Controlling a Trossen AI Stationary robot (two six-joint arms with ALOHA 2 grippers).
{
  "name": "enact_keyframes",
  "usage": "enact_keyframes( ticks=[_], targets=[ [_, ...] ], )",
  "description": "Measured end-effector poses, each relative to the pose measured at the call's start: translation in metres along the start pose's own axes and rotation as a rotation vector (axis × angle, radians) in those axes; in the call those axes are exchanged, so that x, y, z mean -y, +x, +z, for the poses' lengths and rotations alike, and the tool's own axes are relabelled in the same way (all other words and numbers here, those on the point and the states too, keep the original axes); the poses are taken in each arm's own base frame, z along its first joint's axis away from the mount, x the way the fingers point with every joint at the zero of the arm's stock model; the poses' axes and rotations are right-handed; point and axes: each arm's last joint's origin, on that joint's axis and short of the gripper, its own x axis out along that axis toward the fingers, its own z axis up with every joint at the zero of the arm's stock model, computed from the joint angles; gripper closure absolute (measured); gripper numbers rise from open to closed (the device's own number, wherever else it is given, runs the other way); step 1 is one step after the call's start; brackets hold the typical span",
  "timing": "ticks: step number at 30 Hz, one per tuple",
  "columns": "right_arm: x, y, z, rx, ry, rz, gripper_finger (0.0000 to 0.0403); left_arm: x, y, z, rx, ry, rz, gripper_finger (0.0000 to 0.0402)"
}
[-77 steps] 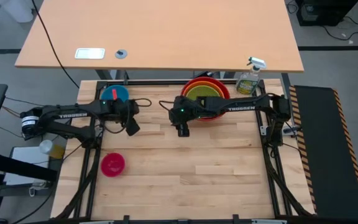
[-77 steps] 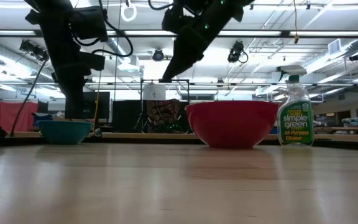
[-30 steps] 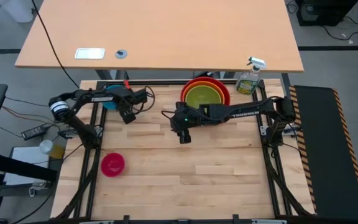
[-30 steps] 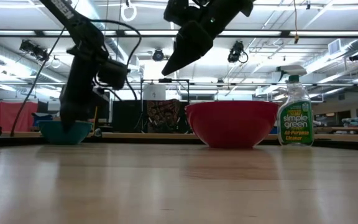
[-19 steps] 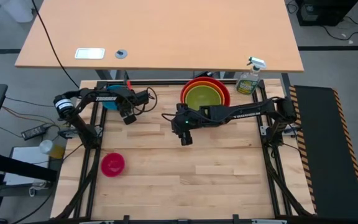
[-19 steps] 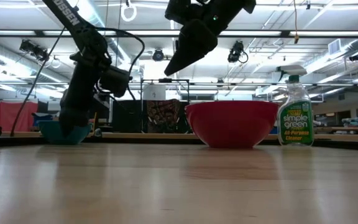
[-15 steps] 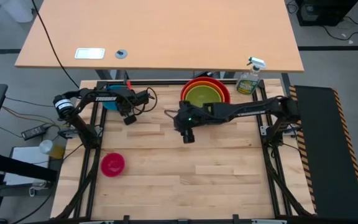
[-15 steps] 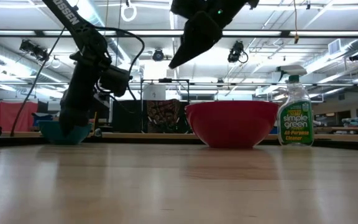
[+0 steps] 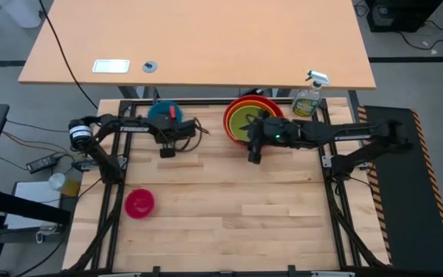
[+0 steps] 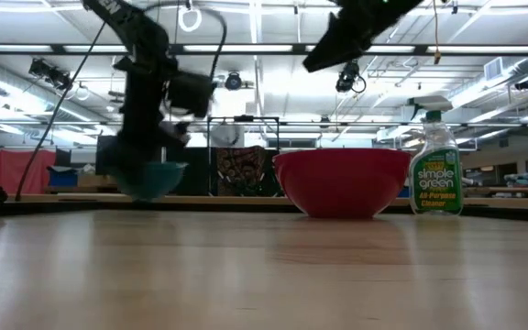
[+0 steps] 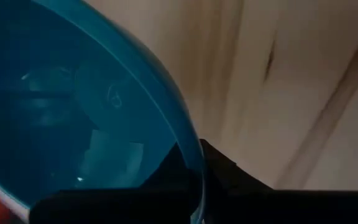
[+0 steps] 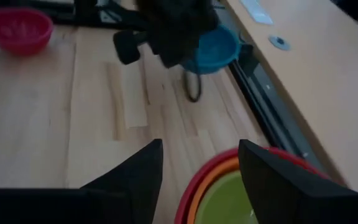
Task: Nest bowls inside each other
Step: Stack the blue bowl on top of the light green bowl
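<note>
While the blue bowl [image 9: 162, 113] is pinched at its rim by the left gripper [image 9: 172, 131] near the table's [image 9: 229, 200] far edge, the red-orange-green stack [image 9: 241, 115] is seen to its right, under the spread-fingered right gripper [image 9: 254, 150].

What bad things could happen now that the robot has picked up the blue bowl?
1. The left gripper pinches the blue bowl only by its rim, so it might slip or tip on the way.
2. The right gripper hangs over the near edge of the stacked red bowl, where the blue bowl likely goes; the arms could bump.
3. The spray bottle stands close beside the stack and might get knocked.
</note>
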Motion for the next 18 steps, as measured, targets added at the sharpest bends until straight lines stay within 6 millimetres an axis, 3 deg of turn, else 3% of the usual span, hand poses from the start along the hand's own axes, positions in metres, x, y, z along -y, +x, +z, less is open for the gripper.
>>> enact_keyframes(
  ticks=[4, 11, 15, 18],
  targets=[
    [0.006, -0.012, -0.011, 0.017, 0.096, 0.012, 0.0198, 0.002, -0.041, 0.024, 0.133, 0.135, 0.183, 0.0393],
    [0.005, -0.034, -0.019, 0.027, 0.167, 0.013, 0.0205, 0.008, -0.108, 0.063, 0.488, 0.396, 0.343, 0.0393],
    [0.004, -0.05, -0.022, 0.023, 0.183, -0.02, 0.0206, 0.01, -0.128, 0.078, 0.716, 0.566, 0.368, 0.0393],
    [0.002, -0.063, -0.023, 0.027, 0.192, 0.001, 0.0206, 0.005, -0.133, 0.086, 0.874, 0.601, 0.35, 0.0393]
  ],
)
